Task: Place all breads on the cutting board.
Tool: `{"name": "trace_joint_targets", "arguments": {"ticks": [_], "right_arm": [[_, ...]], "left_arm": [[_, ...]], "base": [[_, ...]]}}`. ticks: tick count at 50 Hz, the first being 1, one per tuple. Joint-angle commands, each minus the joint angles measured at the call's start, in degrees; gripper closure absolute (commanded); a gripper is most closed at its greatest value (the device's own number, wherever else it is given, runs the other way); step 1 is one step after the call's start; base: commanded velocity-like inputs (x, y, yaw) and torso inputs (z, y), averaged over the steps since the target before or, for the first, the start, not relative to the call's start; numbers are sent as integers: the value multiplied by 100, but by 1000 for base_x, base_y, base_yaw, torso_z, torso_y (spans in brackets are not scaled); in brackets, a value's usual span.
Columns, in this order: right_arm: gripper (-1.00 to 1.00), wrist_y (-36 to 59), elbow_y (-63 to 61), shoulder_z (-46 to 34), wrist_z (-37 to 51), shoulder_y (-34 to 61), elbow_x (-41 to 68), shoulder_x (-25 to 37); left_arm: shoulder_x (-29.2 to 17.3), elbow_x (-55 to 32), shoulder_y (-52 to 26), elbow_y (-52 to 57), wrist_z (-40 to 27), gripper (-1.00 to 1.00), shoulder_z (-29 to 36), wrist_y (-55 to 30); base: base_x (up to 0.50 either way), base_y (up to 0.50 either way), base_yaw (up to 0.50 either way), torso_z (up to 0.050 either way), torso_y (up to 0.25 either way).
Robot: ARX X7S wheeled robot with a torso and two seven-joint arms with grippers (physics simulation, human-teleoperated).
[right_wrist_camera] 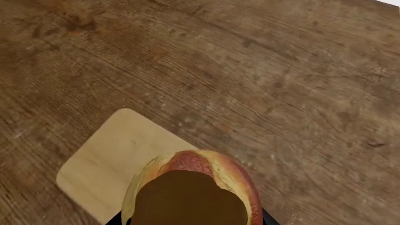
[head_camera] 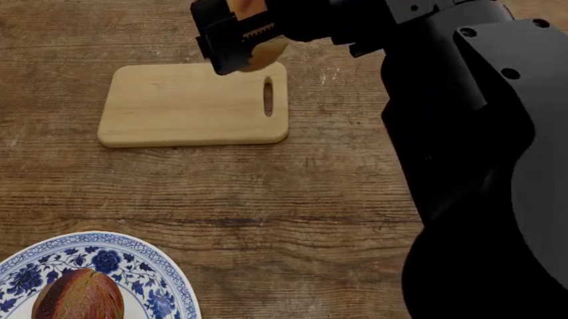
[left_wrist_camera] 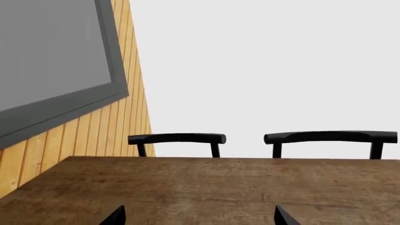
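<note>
The light-wood cutting board point(head_camera: 191, 104) lies on the wooden table, handle slot toward the right. My right gripper point(head_camera: 238, 41) is shut on the golden-tan bread point(head_camera: 265, 52) and holds it above the board's far right corner. In the right wrist view the bread point(right_wrist_camera: 200, 173) fills the space between the jaws, with a corner of the board point(right_wrist_camera: 112, 159) below it. The dark reddish-brown roll point(head_camera: 78, 296) sits on a blue-patterned plate point(head_camera: 151, 272) at the near left. My left gripper point(left_wrist_camera: 198, 218) is open and empty over bare table; only its fingertips point(left_wrist_camera: 115, 216) show.
Two black chairs point(left_wrist_camera: 178, 139) point(left_wrist_camera: 331, 137) stand at the table's far edge in the left wrist view. A wood-slat wall with a grey panel point(left_wrist_camera: 56, 56) rises beside the table. My right arm point(head_camera: 479, 166) covers the right side of the head view.
</note>
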Motion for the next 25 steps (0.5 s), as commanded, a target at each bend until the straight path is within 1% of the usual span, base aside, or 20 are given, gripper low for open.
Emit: {"name": "trace_joint_targets", "arguments": {"ticks": [1,11,15,16,25], "right_arm": [[100,-268,-91,-585,256,-136,665,0],[100,-272,-126,-658,389,-356,805,0],[100,-349,-175,-683,403,-424,870,0],[100,-503,-168,-608,471,-447,1051,0],[100,-562,-229,-814,508,-560,1252,0]], "left_arm": [[-68,-112,209,134,-77,-100,-34,60],[-112,-186,284,175,-162,-100,-86,115],[-148,-217,406,235,-212,-100,-113,168],[-161,-310,397,266,-314,-100,-119,146],[-219,-307,446,272,-287,-100,-144,171]], "base": [[0,0,0,0,0],[0,0,0,0,0],[0,0,0,0,0],[0,0,0,0,0],[0,0,0,0,0]]}}
